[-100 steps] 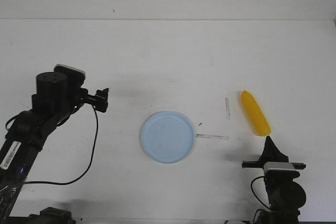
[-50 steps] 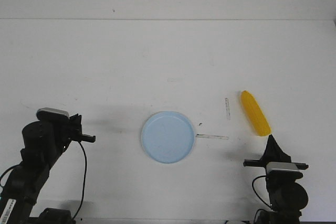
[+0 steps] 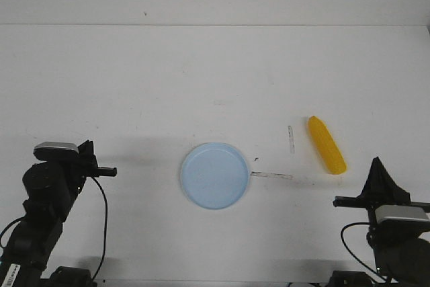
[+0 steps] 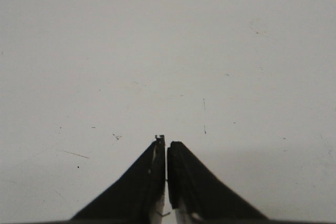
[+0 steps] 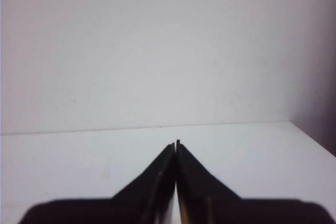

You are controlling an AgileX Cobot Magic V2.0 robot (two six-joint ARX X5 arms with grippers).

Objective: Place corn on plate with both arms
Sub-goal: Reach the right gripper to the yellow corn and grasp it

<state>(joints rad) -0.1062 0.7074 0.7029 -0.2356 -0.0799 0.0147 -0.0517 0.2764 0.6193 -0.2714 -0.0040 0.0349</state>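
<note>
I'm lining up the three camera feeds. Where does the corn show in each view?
Front view: the corn lies on the table, right of the plate, ahead of the right gripper.
Left wrist view: not in it.
Right wrist view: not in it.
Shared landmark: the white table.

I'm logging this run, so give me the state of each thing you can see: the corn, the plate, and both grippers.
corn: lying flat on the table, to the right of the plate, not held.
plate: right side up on the table, nothing on it.
left gripper: fingers shut, holding nothing, over bare table.
right gripper: fingers shut, holding nothing, apart from the corn.
table: bears the plate and corn, with a few faint marks.
</note>
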